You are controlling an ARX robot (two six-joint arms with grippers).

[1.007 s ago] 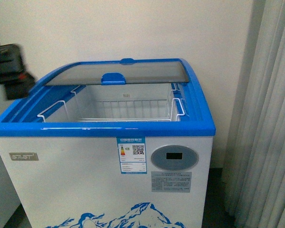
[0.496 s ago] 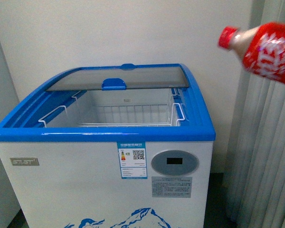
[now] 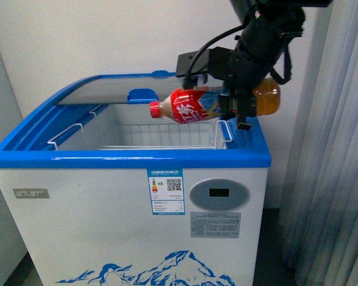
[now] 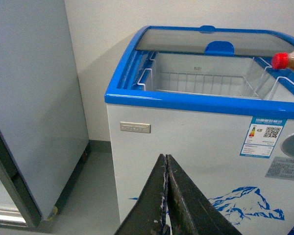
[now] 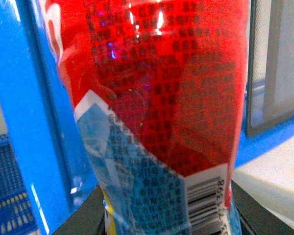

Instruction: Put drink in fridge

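The right gripper (image 3: 235, 113), jaws clamped on the drink (image 3: 191, 110), is holding it sideways above the open fridge (image 3: 131, 159), likely needing lowering into the basket (image 3: 167, 134) next, while the left gripper (image 4: 165, 196) is hanging low, jaws together.

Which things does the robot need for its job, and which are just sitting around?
For the job: the drink, the open fridge, the right gripper holding the drink.
Just around: the grey cabinet, the curtain, the shut left gripper.
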